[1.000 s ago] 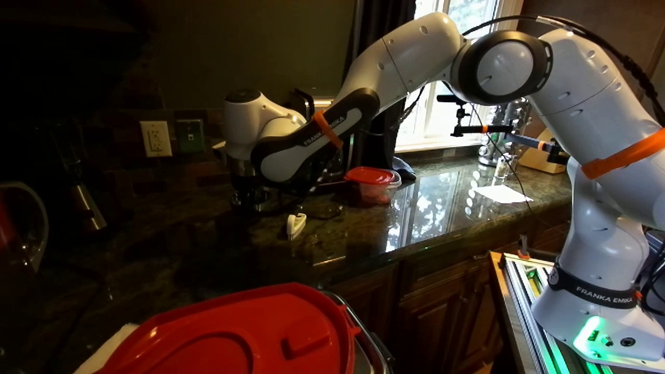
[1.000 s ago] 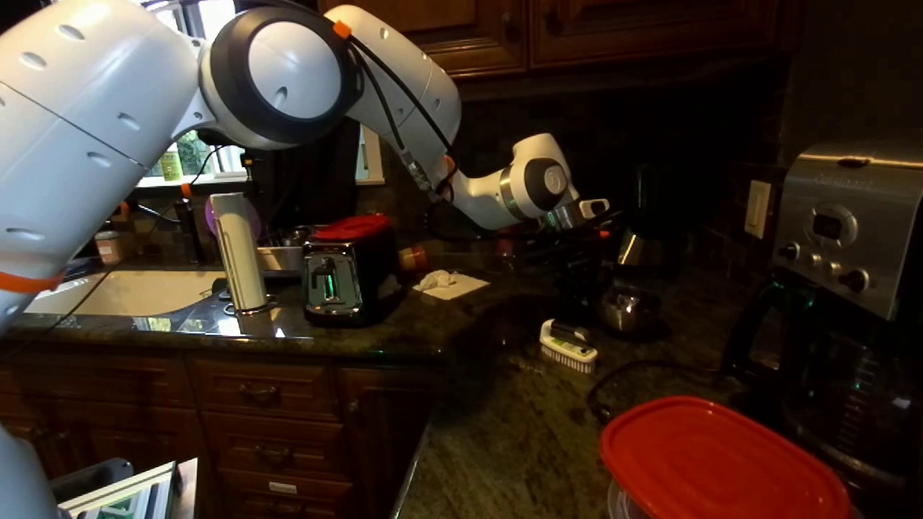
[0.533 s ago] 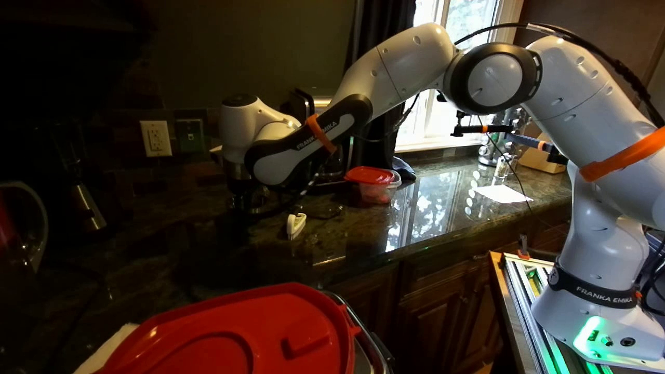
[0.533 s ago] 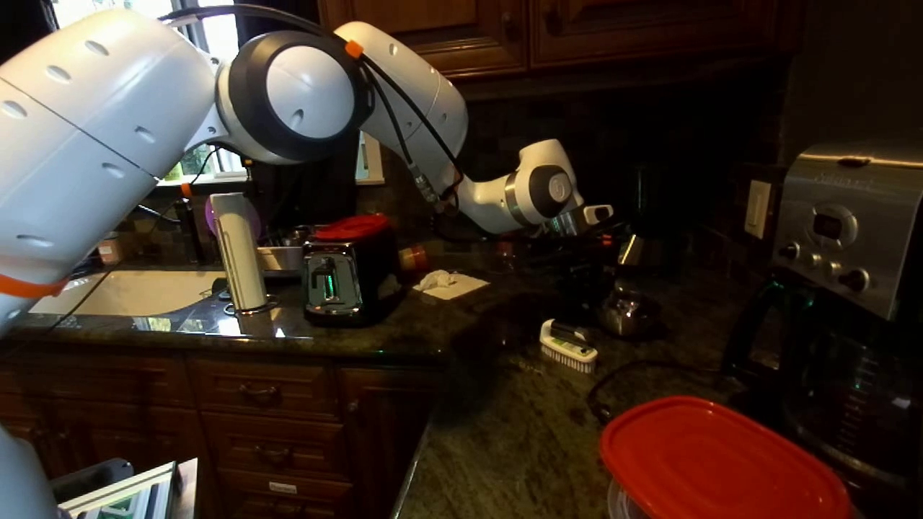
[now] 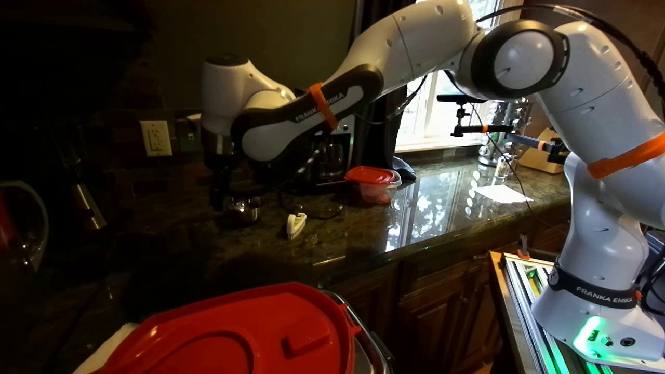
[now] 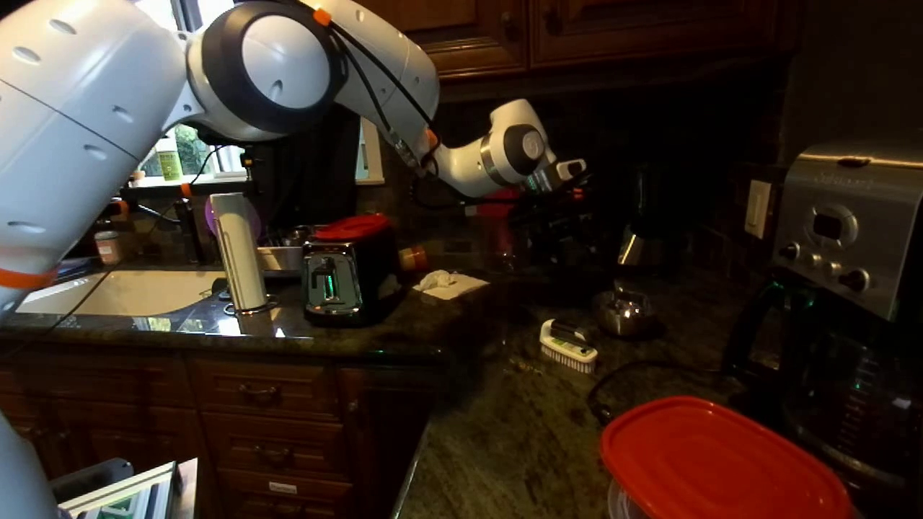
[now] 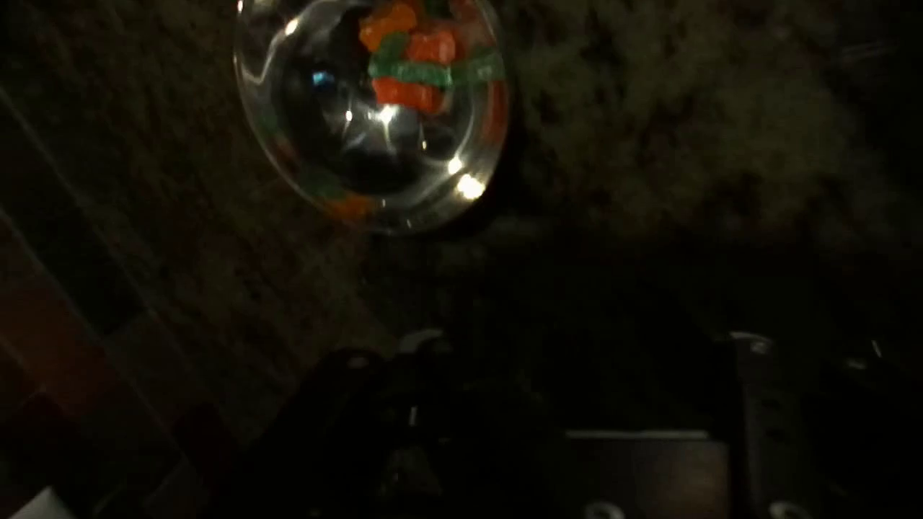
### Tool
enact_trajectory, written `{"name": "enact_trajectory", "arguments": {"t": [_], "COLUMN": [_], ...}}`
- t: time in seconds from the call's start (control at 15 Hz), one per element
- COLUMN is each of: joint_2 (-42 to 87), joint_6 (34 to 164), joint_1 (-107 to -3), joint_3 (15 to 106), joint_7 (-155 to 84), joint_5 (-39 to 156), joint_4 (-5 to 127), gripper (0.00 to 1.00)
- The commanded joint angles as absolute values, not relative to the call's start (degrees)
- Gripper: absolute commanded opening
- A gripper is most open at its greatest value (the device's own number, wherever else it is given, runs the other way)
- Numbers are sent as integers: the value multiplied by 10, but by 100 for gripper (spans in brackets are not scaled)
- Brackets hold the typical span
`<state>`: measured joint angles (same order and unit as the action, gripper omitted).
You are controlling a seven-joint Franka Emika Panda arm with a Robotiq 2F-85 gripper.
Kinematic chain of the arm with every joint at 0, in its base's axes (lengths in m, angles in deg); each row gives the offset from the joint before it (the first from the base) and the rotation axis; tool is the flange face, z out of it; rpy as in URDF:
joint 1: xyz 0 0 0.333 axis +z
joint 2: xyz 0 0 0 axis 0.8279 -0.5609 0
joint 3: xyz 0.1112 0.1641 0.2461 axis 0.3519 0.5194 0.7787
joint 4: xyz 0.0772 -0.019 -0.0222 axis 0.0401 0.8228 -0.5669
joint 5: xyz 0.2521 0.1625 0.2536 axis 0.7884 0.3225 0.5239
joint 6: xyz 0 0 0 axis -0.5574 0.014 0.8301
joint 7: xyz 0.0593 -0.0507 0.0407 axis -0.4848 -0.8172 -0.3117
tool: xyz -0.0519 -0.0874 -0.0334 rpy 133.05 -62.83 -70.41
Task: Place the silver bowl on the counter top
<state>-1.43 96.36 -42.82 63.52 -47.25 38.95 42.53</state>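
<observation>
1. Wrist view: the silver bowl sits mouth up on the counter top, candy-like pieces inside.
2. In an exterior view, the gripper hangs near it, not grasping it; it's a little over half open and still opening.
3. I'd call the placing done; likely only clearing the gripper away is left.

Above the black claw, a glossy white forearm is lettered FRANKA EMIKA. An orange band is wrapped across it.
</observation>
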Motion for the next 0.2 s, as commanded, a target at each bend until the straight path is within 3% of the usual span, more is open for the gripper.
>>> {"name": "enact_trajectory", "arguments": {"t": [0.0, 0.13], "joint_2": [109, 151], "joint_6": [982, 997], "joint_1": [-388, -379], "joint_3": [617, 619], "joint_7": [-376, -326], "joint_5": [354, 337], "joint_4": [548, 589], "gripper": [98, 100]}}
